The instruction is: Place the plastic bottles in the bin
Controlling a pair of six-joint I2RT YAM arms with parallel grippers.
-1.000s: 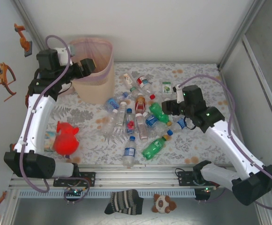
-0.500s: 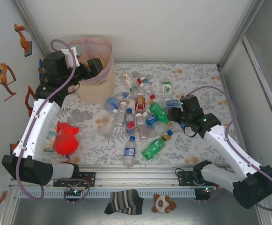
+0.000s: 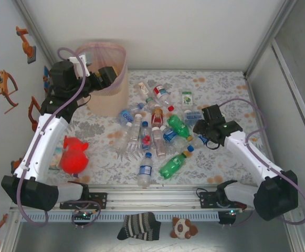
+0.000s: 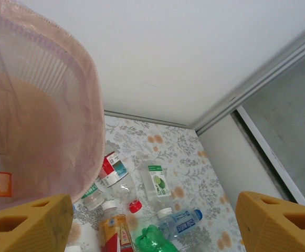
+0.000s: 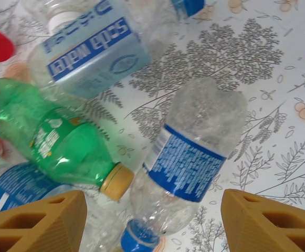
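**Spread fingers over a crumpled bottle — a slippery pick**

The right gripper (image 5: pixel 152 223) hangs low over the table (image 5: pixel 278 105), jaws apart and clamped on nothing. They straddle a crumpled, blue-labelled clear bottle (image 5: pixel 191 157). A green bottle (image 5: pixel 63 139) lies just beside it, its yellow cap (image 5: pixel 115 181) almost touching. Closing off-centre could nudge that one, or pinch the thin plastic until it squirts sideways. Beyond, the other bottles (image 3: pixel 149 134) lie heaped mid-table. Farthest back stands the bin (image 3: pixel 107 100). The left gripper (image 3: pixel 106 75) hovers at its rim — spread wide, empty — where a careless swing might snag the pink liner (image 4: pixel 52 105).
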